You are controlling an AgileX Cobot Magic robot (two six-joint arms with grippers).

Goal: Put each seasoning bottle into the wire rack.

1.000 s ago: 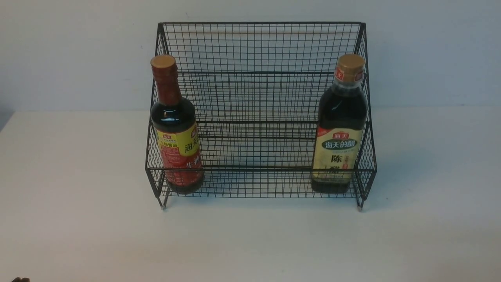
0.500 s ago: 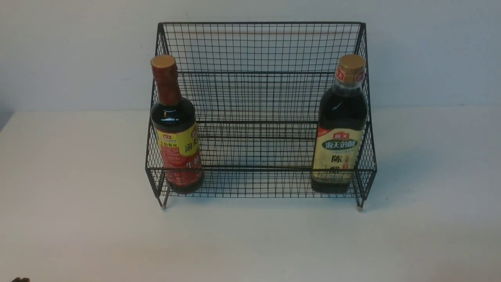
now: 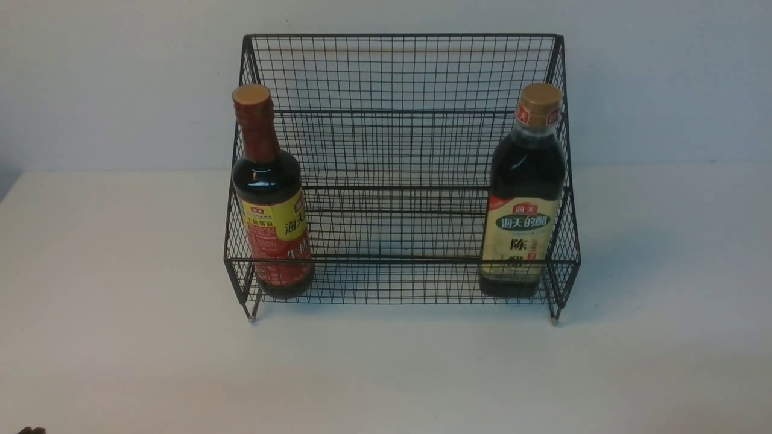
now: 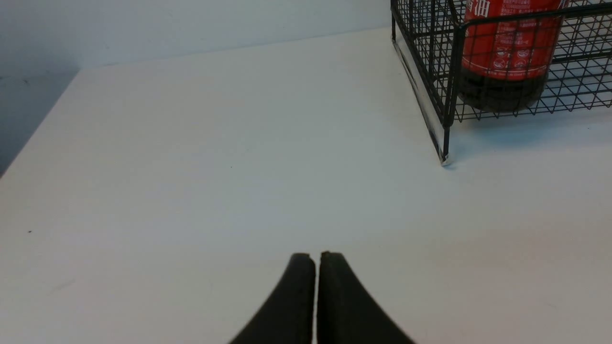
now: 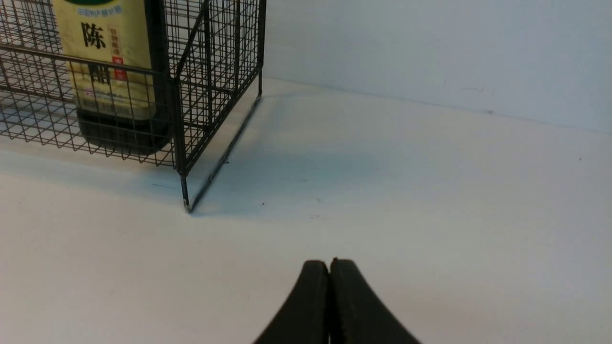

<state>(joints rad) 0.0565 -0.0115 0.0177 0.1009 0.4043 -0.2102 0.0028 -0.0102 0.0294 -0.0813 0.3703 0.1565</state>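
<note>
Wire rack (image 3: 398,150): black square-mesh grid, two stepped tiers, tall back panel, thin corner posts ending in small feet. Sits at centre frame in the front view, on a matt white table (image 3: 120,337) against a pale wall (image 3: 108,78).

Lower front tier holds both bottles, upright, well apart. At its left end, the slim bottle (image 3: 270,193): round glass body, dark liquid, red sleeve on a long neck, flat gold cap, glossy red-and-yellow label. At its right end, the broader bottle (image 3: 526,193): dark liquid, gold cap, cream label with a green banner. Upper tier carries nothing.

Left wrist view: the slim bottle's red label and dark base show behind the mesh at upper right of the frame, next to a corner post. Left gripper (image 4: 316,255): two black, smooth, tapered fingers pressed together, only a hairline seam between them, holding nothing, above bare table, well apart from the rack.

Right wrist view: the cream label and dark base sit at upper left behind the mesh. Right gripper (image 5: 329,263): same black fingers, tips meeting, nothing pinched, apart from the rack.
</note>
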